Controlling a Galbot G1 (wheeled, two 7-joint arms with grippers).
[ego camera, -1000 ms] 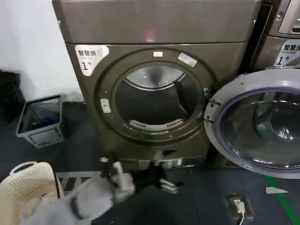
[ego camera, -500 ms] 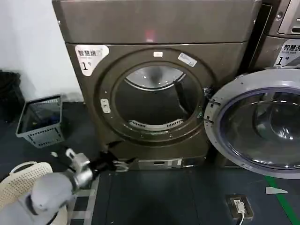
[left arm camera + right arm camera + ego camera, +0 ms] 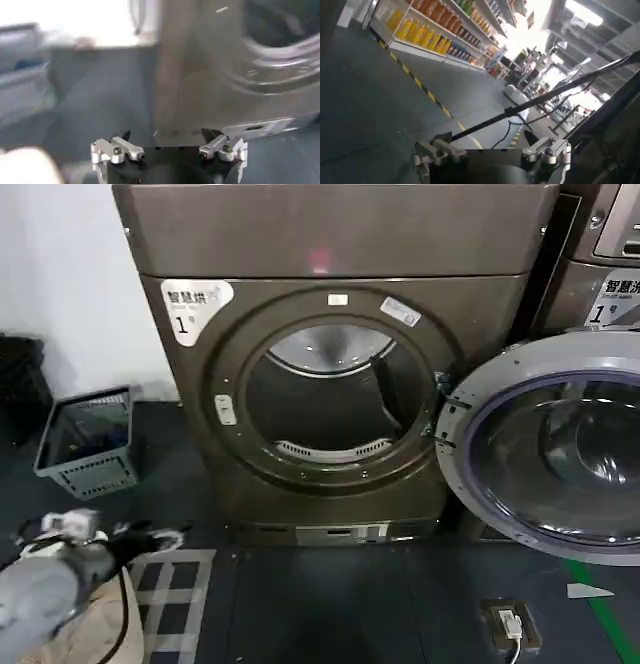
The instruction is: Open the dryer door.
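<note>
The dryer door [image 3: 545, 459] shows a matt light grey plastic inner face around glossy dark glass. At nine o'clock from it, the dryer [image 3: 330, 364] has smooth brushed bronze metal panels.

The left arm sits low at the robot's left side, its grey forearm reaching forward above the white laundry basket. The left gripper [image 3: 160, 538] points toward the machine front, fingers spread wide with nothing between them, though it looks blurred from the head. The right gripper [image 3: 492, 145] hangs away from the work, its fingers also spread and empty.
</note>
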